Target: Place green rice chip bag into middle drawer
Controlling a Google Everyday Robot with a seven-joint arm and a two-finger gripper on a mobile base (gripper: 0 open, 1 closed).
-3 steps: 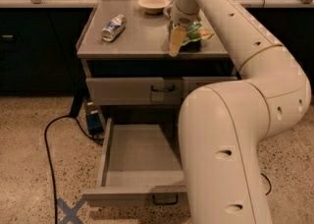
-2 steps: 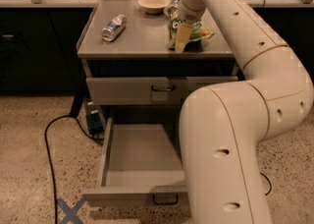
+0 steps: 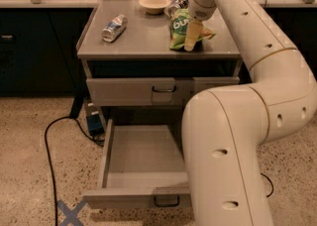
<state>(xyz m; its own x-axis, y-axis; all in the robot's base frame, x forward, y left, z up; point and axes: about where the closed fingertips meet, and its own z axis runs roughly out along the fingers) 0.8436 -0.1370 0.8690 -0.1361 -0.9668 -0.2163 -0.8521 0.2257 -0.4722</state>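
Green rice chip bag [image 3: 178, 28], white lettering unreadable, on cabinet top [image 3: 143, 35] beneath pincer [image 3: 191, 35]; hold cannot be told.

Green rice chip bag [image 3: 179, 29], upper centre: white lettering, not readable. Gripper [image 3: 192, 34] on bag. Blue tape X [image 3: 68, 213], lower left of frame.

The one camera looks from high up beside the robot's white arm [image 3: 233, 160], which crowds the right of the view, and tilts steeply down at the grey cabinet [image 3: 148, 39] head-on. It takes in the cabinet top farthest off, where the gripper [image 3: 192, 34] is at the green rice chip bag [image 3: 178, 24], down to the pulled-out middle drawer [image 3: 143, 153] nearest.
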